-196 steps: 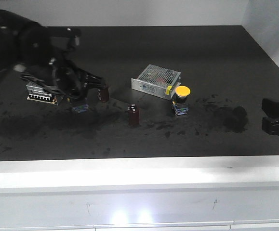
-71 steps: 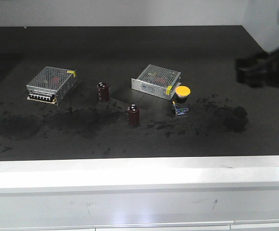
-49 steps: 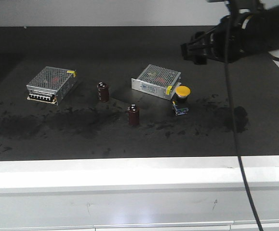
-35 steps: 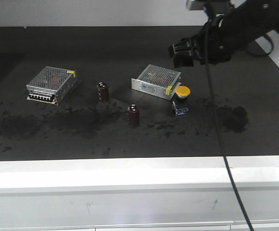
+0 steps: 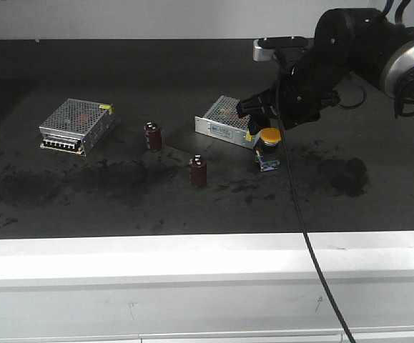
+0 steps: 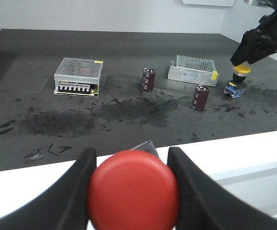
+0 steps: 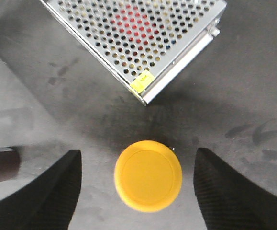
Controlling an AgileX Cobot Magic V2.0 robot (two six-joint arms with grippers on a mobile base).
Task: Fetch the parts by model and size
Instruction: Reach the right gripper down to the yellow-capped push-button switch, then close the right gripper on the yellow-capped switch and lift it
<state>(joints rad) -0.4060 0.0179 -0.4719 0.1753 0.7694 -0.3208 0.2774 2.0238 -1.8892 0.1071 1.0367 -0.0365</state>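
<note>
Your left gripper (image 6: 131, 158) is pinching the red-capped push-button (image 6: 133, 191) by its cap, one finger pressing on each side. The cap is hiding the base below it, and this claw is not showing in the front view. On the dark smudged table (image 5: 192, 64), the left perforated-metal box (image 5: 76, 126) is sitting farthest left. After it come one maroon capacitor (image 5: 153, 136) and, nearer the front edge, a second capacitor (image 5: 198, 171). The right perforated-metal box (image 5: 232, 120) is lying beyond them, its right corner partly covered by your right arm. The yellow-capped push-button (image 5: 269, 146) is standing just beside that corner, upright on its black-and-blue base; from the wrist camera you are seeing only the cap. Your right gripper (image 7: 137, 158) is hanging directly above it, spread wide, with neither finger touching the cap. At the left edge of that view, a maroon cylinder is being cut off.
</note>
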